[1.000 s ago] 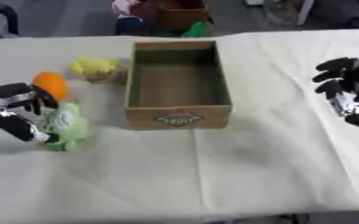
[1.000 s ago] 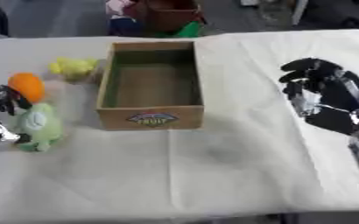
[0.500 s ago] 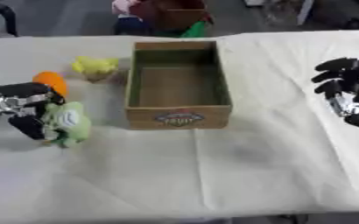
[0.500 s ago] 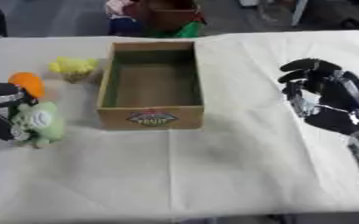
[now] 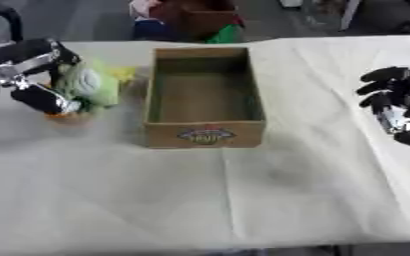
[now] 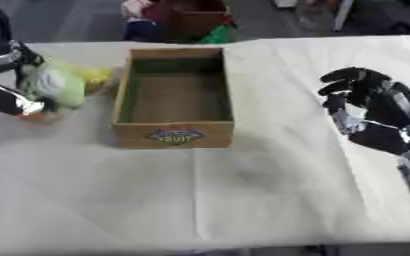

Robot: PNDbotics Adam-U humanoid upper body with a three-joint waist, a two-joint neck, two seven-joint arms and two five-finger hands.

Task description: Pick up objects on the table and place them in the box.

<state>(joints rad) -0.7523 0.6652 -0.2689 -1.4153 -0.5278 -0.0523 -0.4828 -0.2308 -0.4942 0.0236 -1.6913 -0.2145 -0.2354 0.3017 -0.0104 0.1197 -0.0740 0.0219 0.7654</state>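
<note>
The left hand point(image 5: 29, 75) curls its fingers around a pale green soft toy point(image 5: 88, 85), held at 9 o'clock of the wooden box point(image 5: 205, 100), whose front carries an unreadable oval label point(image 5: 206, 135). The right hand point(image 6: 370, 112) hangs over the desk point(image 5: 243, 200) at 3 o'clock, fingers relaxed.

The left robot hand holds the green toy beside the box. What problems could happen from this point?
1. The left robot hand holds the green toy left of the box, so the toy may hit the box's near wall on the way in.
2. The yellow object lies close behind the toy and could be pushed away.
</note>
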